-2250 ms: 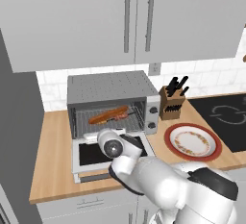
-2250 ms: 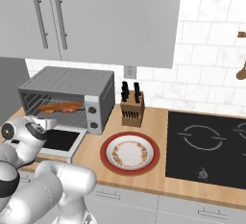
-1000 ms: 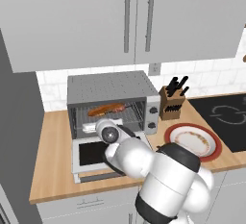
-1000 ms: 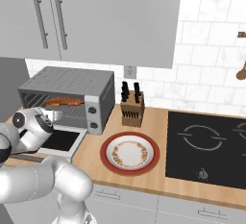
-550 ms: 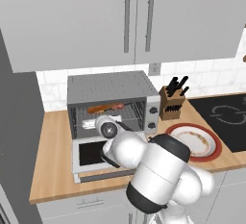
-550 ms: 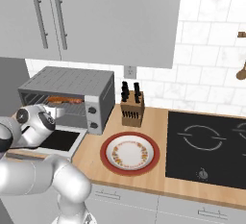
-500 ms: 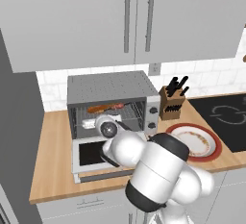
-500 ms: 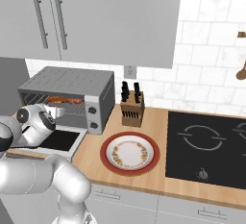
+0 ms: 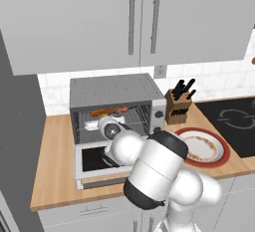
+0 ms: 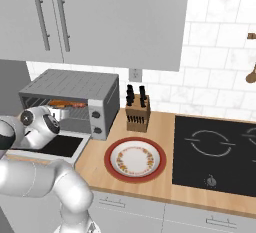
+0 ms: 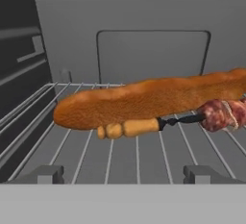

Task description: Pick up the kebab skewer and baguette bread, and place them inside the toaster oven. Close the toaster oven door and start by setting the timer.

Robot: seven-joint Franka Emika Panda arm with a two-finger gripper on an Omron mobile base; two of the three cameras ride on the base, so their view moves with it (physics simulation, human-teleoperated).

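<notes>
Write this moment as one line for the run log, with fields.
gripper: open, empty | baguette bread: on rack in toaster oven | kebab skewer: on rack beside it | toaster oven door: open | plate: empty

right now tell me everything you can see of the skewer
The skewer lies on the wire rack inside the oven, roughly level and crosswise. In the hand view it shows a tan, knobbly handle at the left, then a thin dark stick, then reddish-brown meat chunks at the right, running out of the picture. The baguette lies alongside and overlaps it from behind, partly hidden by it; they look in contact. The open gripper is apart from it.
</notes>
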